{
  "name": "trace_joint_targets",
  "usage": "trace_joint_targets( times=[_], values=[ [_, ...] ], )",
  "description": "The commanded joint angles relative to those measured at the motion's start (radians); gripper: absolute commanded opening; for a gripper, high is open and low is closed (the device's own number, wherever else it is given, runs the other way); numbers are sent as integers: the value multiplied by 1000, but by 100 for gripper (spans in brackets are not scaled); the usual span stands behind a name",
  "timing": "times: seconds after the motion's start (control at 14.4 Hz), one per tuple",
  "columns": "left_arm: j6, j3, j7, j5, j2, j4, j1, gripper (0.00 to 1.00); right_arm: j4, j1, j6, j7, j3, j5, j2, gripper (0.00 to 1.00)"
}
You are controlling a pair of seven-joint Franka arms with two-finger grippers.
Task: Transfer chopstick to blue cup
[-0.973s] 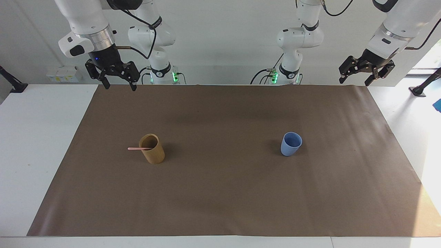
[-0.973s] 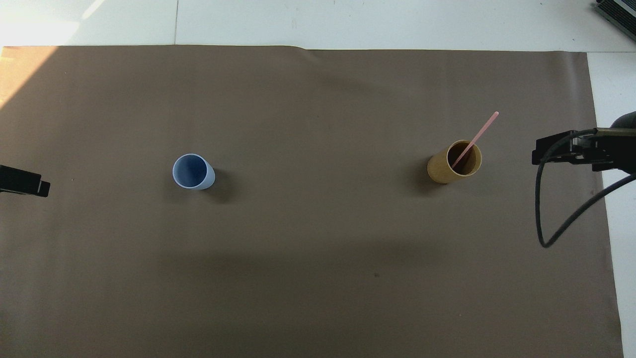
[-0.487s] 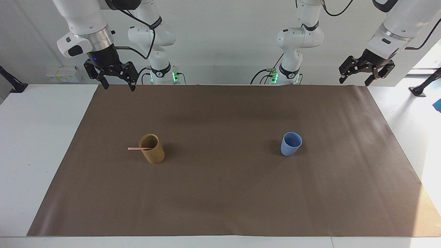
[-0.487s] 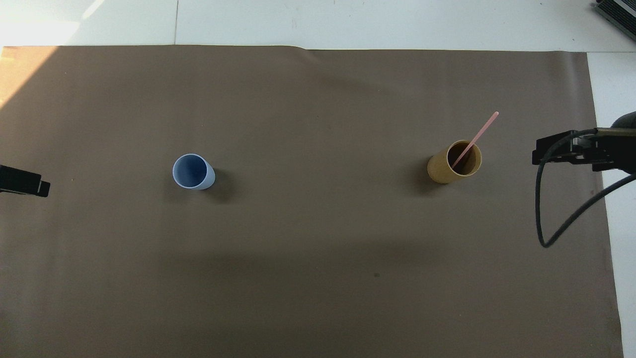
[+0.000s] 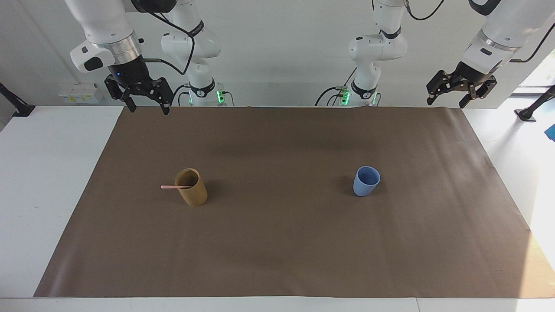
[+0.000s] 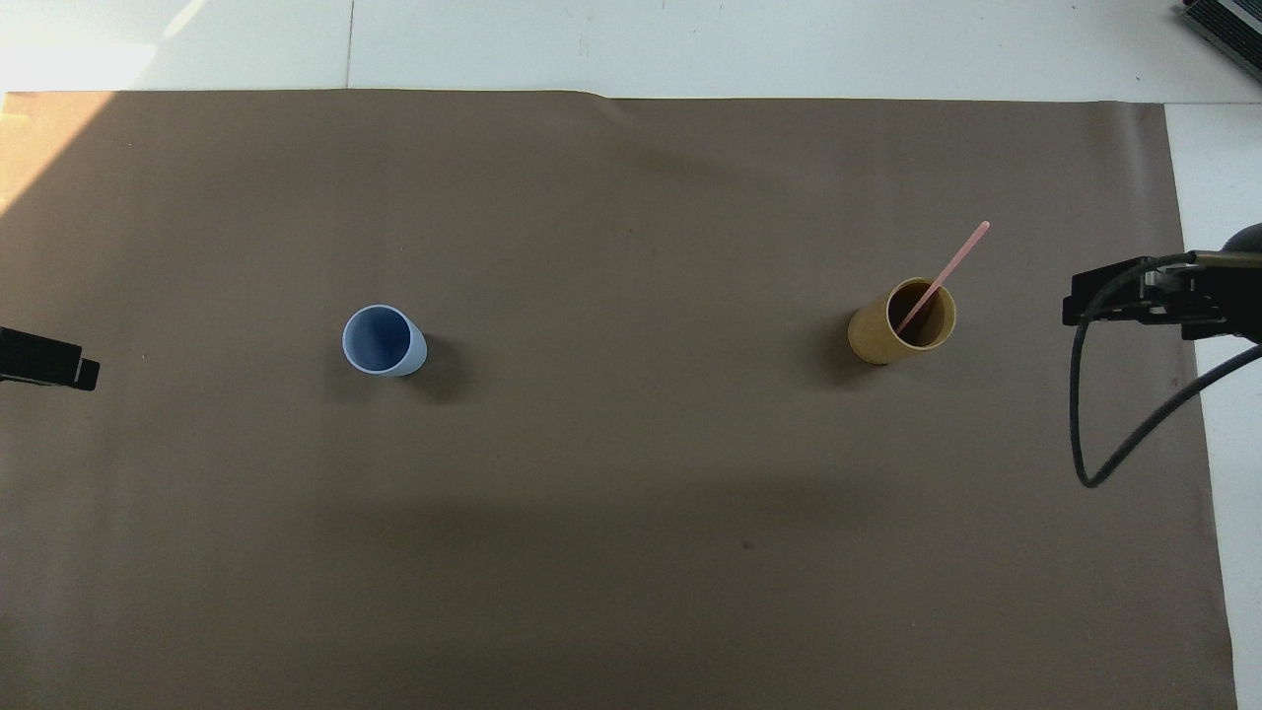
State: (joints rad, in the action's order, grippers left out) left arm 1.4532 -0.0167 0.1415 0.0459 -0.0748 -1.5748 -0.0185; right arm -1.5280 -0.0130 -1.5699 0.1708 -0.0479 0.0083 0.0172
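Observation:
The pale pink chopstick (image 5: pixel 171 187) (image 6: pixel 952 257) leans in an upright tan cup (image 5: pixel 193 193) (image 6: pixel 876 340), its upper end sticking out over the rim toward the right arm's end of the table. The light-blue cup (image 5: pixel 365 184) (image 6: pixel 379 340) stands upright and empty toward the left arm's end. My right gripper (image 5: pixel 148 109) hangs open and empty over the mat's edge at the right arm's end, well apart from the tan cup. My left gripper (image 5: pixel 445 104) waits open and empty over the mat's edge at the left arm's end.
A brown paper mat (image 5: pixel 277 251) covers most of the white table (image 5: pixel 43 173). The right arm's black cable (image 6: pixel 1085 414) loops over the mat's edge beside the tan cup. The two cups stand far apart with bare mat between them.
My right gripper has drifted a little toward the right arm's end of the table. The left arm, cups and chopstick have not moved.

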Motion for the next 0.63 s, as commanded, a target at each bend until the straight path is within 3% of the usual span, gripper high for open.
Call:
trace_joint_targets(
  times=[0.0,0.56],
  values=[
    [-11,0,-11,-6,-5,2,-1,100,-20,-8,-68,24,-7,10,1,100],
    [-11,0,-11,-6,-5,2,-1,100,-35,-5,-117,24,-7,5,0,100]
  ],
)
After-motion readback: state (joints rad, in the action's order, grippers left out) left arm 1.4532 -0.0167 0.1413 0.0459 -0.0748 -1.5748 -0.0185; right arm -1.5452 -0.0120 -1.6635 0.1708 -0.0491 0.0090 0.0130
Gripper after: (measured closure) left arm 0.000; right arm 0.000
